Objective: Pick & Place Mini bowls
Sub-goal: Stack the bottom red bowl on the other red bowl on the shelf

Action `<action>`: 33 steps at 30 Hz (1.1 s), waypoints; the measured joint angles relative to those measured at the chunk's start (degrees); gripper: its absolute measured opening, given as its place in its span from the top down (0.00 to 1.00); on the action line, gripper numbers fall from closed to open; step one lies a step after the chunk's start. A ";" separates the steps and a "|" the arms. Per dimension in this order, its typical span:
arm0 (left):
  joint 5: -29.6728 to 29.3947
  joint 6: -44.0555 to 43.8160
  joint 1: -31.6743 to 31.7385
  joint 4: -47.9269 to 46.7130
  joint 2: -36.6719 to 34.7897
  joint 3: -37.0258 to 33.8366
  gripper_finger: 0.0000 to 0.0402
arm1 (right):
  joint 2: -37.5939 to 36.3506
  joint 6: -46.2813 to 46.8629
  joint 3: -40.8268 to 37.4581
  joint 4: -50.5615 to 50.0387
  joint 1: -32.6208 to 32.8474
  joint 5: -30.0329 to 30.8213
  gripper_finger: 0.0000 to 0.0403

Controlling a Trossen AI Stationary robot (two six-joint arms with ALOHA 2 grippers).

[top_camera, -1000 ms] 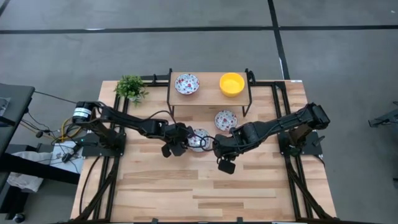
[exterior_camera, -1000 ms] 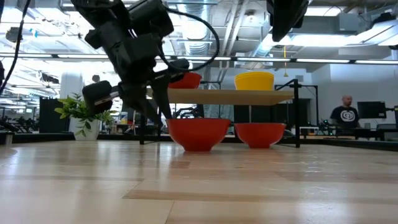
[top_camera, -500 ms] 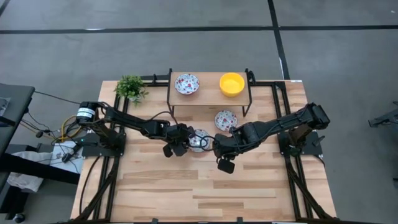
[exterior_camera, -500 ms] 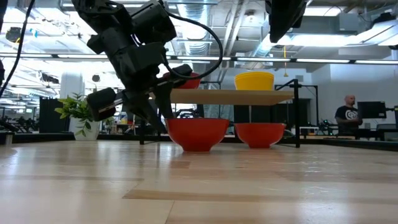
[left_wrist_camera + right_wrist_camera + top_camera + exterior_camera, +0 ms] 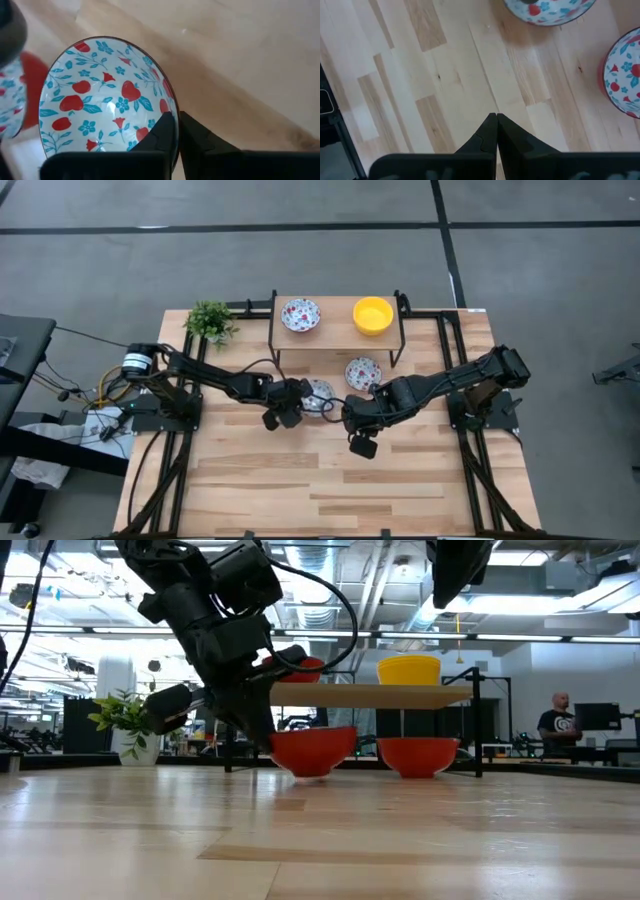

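A white mini bowl point(image 5: 320, 394) with a red-and-blue floral inside and a red outside sits at mid table, and my left gripper point(image 5: 176, 116) is shut on its rim. A second patterned bowl point(image 5: 363, 372) rests on its foot on the table, just in front of the shelf. On the wooden shelf point(image 5: 336, 330) stand a third patterned bowl point(image 5: 300, 314) and a yellow bowl point(image 5: 373, 315). My right gripper point(image 5: 496, 119) hangs shut above bare wood, to the right of the held bowl, with nothing in it. My left gripper pinches the bowl's rim point(image 5: 169, 106) on the side toward the table's left. One finger point(image 5: 161, 136) is inside the bowl and one finger point(image 5: 197, 137) is outside. The fingers slant down from the left. In the low view the bowl point(image 5: 312, 750) sits slightly tilted, low over the table.
A small green plant point(image 5: 210, 320) stands at the far left corner. The shelf's dark legs point(image 5: 272, 330) flank the space behind the bowls. Open wood point(image 5: 330, 490) lies toward the near edge. A person point(image 5: 555, 725) shows far off in the room behind.
My left gripper has shut on the bowl's rim, which stood between its open fingers before. The bowl has tipped a little and shifted slightly toward the far edge.
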 joint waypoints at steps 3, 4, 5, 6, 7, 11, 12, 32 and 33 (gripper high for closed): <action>-1.33 -1.30 0.04 -0.21 -1.56 0.00 0.97 | 0.00 0.33 0.00 0.08 0.00 0.02 1.00; -1.26 -2.04 0.04 -0.21 -2.43 0.00 0.97 | 0.00 0.54 0.00 0.09 0.00 0.21 1.00; -1.26 -2.80 0.02 -0.34 -3.32 0.00 0.97 | 0.00 0.83 0.00 0.11 0.00 0.57 1.00; -1.25 -3.74 0.02 -0.41 -4.29 0.00 0.97 | 0.00 1.09 0.00 0.13 0.00 1.14 1.00; -1.24 -4.54 0.02 -0.67 -5.60 0.00 0.97 | 0.00 1.40 0.00 0.31 0.00 1.58 1.00; -1.26 -7.38 0.02 -1.57 -10.10 0.02 0.97 | 0.00 1.50 0.00 1.72 0.07 1.26 1.00; -1.28 -8.11 0.02 -2.08 -11.22 0.02 0.97 | 0.00 1.53 0.00 2.38 0.17 1.11 1.00; -4.30 -13.52 0.02 -12.12 -23.70 5.97 0.97 | -0.60 -1.63 -3.09 23.39 2.80 4.59 1.00; -4.25 -13.52 0.02 -13.25 -23.81 6.84 0.97 | -1.10 -1.50 -4.36 24.23 2.51 5.16 1.00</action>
